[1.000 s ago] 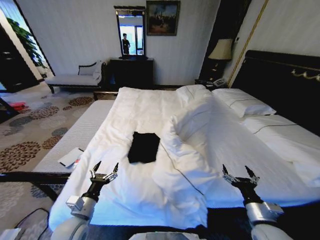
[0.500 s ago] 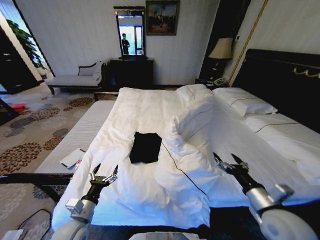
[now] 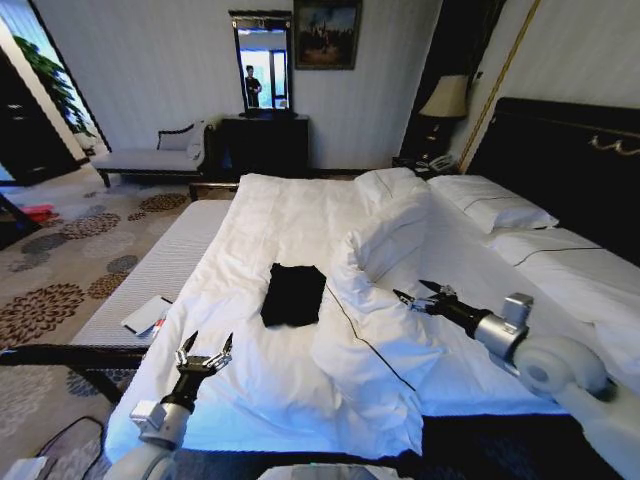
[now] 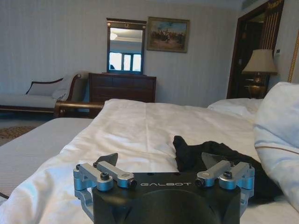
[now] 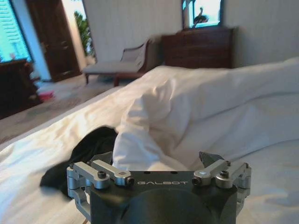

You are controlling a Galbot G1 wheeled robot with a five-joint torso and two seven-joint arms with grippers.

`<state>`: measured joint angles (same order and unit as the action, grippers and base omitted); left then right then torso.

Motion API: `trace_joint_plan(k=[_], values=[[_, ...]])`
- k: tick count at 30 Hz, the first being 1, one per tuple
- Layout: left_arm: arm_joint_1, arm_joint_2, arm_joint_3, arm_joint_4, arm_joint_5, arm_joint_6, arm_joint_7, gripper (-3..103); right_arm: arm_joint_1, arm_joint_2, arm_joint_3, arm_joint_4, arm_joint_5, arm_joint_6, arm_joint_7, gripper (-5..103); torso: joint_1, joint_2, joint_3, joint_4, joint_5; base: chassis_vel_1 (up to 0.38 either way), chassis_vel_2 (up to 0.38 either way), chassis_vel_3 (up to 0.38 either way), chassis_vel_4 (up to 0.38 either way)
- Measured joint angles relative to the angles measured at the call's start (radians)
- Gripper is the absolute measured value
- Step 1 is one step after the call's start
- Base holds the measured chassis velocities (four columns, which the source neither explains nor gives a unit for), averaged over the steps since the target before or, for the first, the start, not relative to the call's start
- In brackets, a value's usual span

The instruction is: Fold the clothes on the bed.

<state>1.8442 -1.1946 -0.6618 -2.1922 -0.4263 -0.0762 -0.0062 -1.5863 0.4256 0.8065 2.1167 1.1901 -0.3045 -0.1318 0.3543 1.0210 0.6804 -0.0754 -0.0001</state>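
Black top (image 3: 293, 294) lying flat on the white duvet of the bed (image 3: 250, 380), near the middle of the near half, just beside a bunched fold of duvet (image 3: 385, 330) on its right.

Judging it light, limp, thin; likely sliding easily over the smooth cover and collapsing if lifted from one point. Best taken at two outer corners or along one hem edge, pinching fabric only, not the duvet beneath.

Left gripper (image 3: 205, 349) hovering low over the near bed edge, fingers spread apart, holding nothing, short of the garment's near hem. In the left wrist view, top (image 4: 219, 163) lying just beyond the spread fingers.

Right gripper (image 3: 419, 295) reaching in from the right above the raised fold, fingers parted, gripping nothing, apart from the top.
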Motion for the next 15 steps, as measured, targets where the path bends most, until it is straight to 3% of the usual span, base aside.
trace_joint_plan(k=[9,15], values=[[0.004,-0.019,-0.006,0.007,0.006,0.002,-0.003,100,0.053,-0.158,-0.124,-0.118,0.035,0.002,-0.061,100,0.0,0.0,0.0,-0.0001,0.0001,0.0,0.0,0.0,0.0],[0.006,-0.021,-0.012,0.01,0.005,0.002,-0.004,100,0.177,-0.172,-0.268,-0.165,0.031,0.004,-0.073,100,0.0,0.0,0.0,-0.0002,0.0005,0.0,0.0,0.0,0.0]])
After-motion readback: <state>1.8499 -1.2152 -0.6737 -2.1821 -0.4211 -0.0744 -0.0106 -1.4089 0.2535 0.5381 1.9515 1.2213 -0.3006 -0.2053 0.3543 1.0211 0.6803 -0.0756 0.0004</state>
